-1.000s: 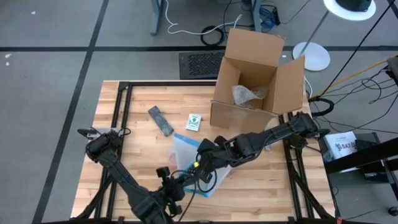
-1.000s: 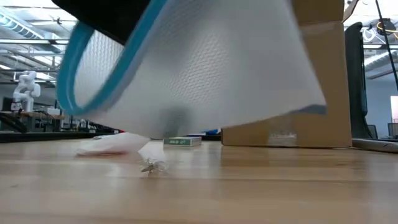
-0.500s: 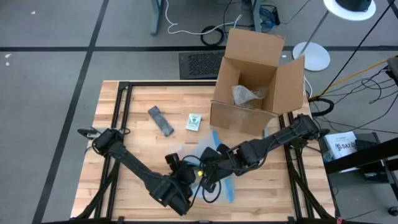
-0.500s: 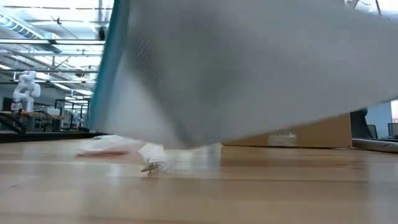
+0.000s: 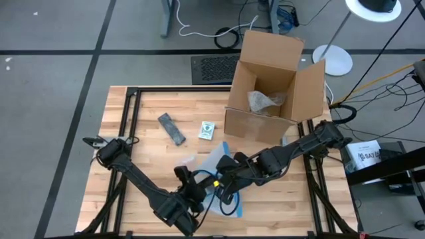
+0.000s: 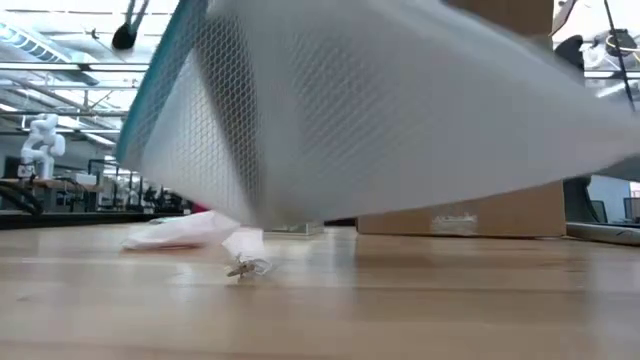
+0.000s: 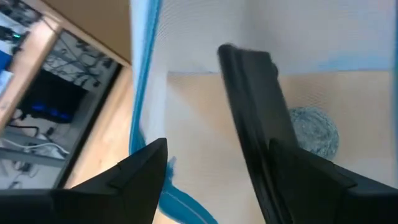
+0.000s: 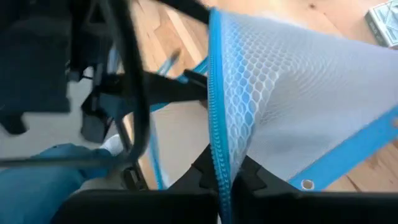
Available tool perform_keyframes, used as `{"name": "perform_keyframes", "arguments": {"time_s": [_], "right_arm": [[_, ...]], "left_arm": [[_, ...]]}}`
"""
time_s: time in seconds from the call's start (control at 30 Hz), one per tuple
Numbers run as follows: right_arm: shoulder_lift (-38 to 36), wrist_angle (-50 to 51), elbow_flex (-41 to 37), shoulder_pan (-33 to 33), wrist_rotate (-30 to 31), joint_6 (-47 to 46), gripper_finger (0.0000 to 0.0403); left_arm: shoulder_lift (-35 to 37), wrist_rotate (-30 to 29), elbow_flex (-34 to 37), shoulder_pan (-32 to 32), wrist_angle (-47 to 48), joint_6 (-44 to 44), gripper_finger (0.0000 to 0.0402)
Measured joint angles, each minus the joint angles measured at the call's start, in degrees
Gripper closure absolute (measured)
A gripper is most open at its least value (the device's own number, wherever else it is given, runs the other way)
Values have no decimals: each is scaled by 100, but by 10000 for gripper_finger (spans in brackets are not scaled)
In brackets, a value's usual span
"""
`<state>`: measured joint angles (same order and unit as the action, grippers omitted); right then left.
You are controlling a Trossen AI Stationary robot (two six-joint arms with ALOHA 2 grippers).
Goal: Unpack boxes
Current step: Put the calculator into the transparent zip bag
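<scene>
The brown cardboard box (image 5: 265, 79) stands open at the table's far right, with crumpled clear plastic (image 5: 265, 101) inside; the low view shows its side (image 6: 500, 210). A white mesh pouch with a blue zipper edge (image 5: 214, 159) hangs above the table's middle and fills the low view (image 6: 400, 100). My right gripper (image 5: 222, 178) is shut on it. My left gripper (image 5: 192, 180) is beside the pouch. In its wrist view the fingers stand wide open (image 7: 217, 149) in front of the mesh (image 7: 205, 62), with a dark bar (image 7: 249, 118) between them. My left gripper is close against the mesh pouch, but I cannot tell whether its open fingers touch it. My right gripper pinches the pouch's blue zipper edge (image 8: 219, 155) between its two fingers (image 8: 249, 180), slanting down from the table's right. The pouch spreads out beyond the fingers and hangs clear of the tabletop.
A dark flat bar (image 5: 171, 127) and a small green-and-white packet (image 5: 207, 130) lie on the table left of the box. The low view shows a small white scrap (image 6: 245, 250) and a pale wrapper (image 6: 170, 232) on the wood. A black grille unit (image 5: 212, 66) sits beyond the far edge.
My left gripper has swung toward the table's far side, still close to the pouch. The pouch has swung and turned about in my right gripper's hold, shifting a little toward the table's right and staying off the table.
</scene>
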<state>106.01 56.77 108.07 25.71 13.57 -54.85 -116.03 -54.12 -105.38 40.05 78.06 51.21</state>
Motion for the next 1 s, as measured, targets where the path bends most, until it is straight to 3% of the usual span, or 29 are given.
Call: {"name": "perform_keyframes", "arguments": {"time_s": [0.5,0.73,1.0], "right_arm": [[-300,234,0,55,120,2,403],[-308,232,0,67,132,4,403],[-308,284,0,67,164,53,403]], "left_arm": [[0,-616,-7,589,468,1050,117],[0,-986,-7,496,921,1704,116],[0,-484,-7,291,125,921,116]]}}
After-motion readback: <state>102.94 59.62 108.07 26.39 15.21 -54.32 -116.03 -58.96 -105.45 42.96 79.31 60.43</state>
